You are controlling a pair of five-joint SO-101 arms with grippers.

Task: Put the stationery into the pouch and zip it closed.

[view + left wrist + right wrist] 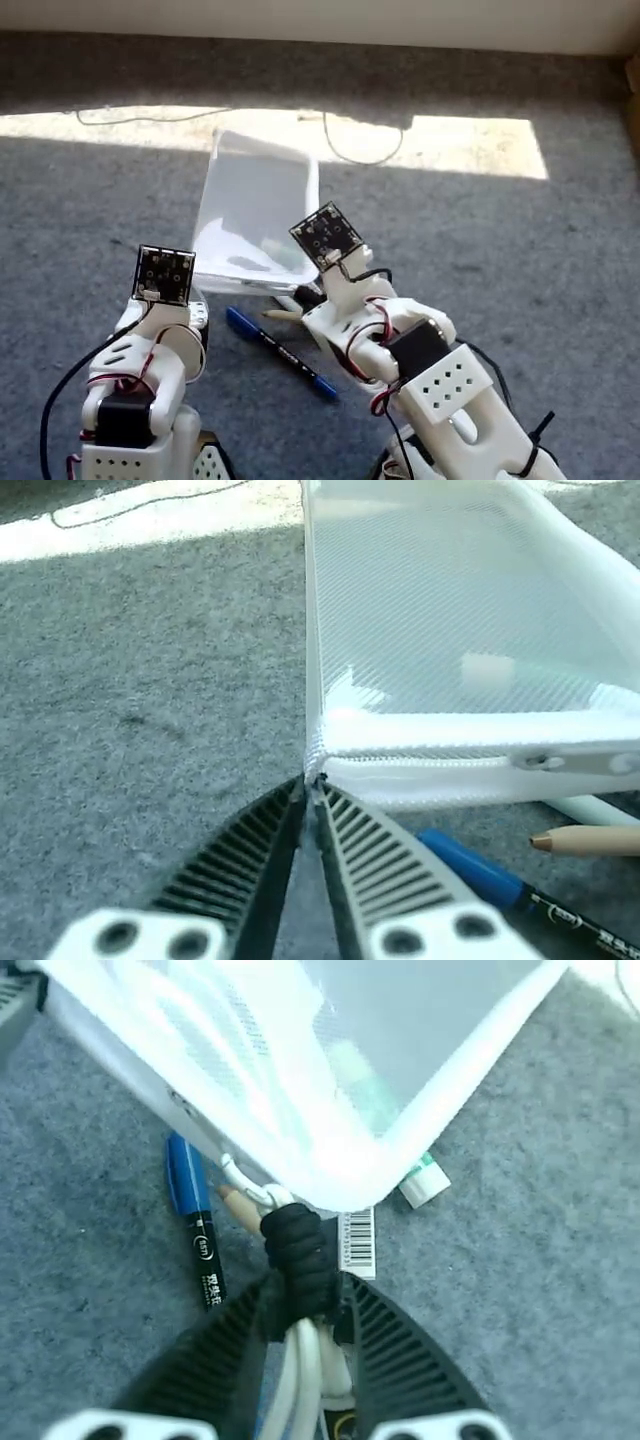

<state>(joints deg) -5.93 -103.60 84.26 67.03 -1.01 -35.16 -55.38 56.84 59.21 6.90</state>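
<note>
Both grippers are holding the pouch, lying on the carpet.
Left gripper is pinching its corner, right gripper clamping the zip cord; pen lying outside; draw straight, keeping the corner anchored.

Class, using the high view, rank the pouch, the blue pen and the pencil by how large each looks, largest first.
1. pouch
2. blue pen
3. pencil, mostly hidden, so it is ranked by its visible tip and its true place is unsure.
</note>
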